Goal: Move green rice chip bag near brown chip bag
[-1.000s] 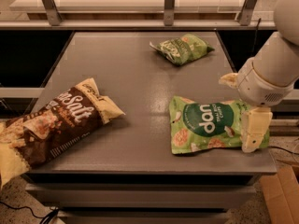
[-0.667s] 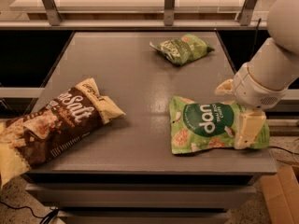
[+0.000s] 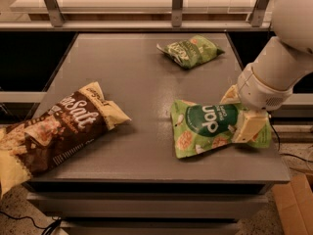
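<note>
- The gripper (image 3: 237,115) is down on the end of the green rice chip bag (image 3: 205,129) that lies nearest the arm.
- Its cream fingers (image 3: 248,126) are drawing together. One is at the bag's back edge and the other lies over the printed face. The jaws are partly closed and, as far as shows, already pinched on the foil.
- That end of the bag sits between the fingers. The rest, with its dark round logo, stretches away from them flat on the grey table (image 3: 137,82), close to the table's front edge.
- The brown chip bag (image 3: 63,131) lies well apart from the fingers, across bare table beyond the green bag's other end. One cream end of it hangs over the table's corner.
- A smaller green bag (image 3: 188,50) lies further back than the fingers and well apart from them. It plays no part in the task.
- The step in hand, as I judge it, is taking hold of the bag. The carry is not begun.
- The next move calls for the fingers to finish closing on the bag's end, firmly enough to keep thin foil from slipping out.
- After that the bag must be lifted or drawn across the bare table. It should stop just beside the brown bag without nudging that bag further over the edge.
</note>
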{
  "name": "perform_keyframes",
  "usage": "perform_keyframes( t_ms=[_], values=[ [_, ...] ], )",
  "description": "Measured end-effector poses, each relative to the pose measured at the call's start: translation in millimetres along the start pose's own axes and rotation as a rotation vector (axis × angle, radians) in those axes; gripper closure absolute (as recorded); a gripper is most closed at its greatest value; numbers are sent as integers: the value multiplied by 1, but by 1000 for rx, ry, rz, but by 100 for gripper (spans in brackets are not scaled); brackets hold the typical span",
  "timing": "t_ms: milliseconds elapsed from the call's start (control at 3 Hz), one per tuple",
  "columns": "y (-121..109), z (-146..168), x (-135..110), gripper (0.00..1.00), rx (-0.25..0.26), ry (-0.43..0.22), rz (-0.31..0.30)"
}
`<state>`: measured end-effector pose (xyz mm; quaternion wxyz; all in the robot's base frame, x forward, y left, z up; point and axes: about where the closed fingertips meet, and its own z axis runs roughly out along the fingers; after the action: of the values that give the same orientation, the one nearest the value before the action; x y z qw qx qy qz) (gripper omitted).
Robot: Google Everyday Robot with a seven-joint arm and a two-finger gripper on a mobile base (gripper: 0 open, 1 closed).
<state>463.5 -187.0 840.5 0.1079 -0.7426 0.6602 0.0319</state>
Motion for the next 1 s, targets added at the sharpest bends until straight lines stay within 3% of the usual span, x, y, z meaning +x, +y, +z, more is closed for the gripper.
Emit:
perform_keyframes(
  t_ms=[333,667,1000],
  values=[
    [-8,-16,-14,88,3,-10,-29],
    [-17,-34,-28,100,18,-17,-63],
    [-29,-49,-40,100,44,-30,-86]
  ],
)
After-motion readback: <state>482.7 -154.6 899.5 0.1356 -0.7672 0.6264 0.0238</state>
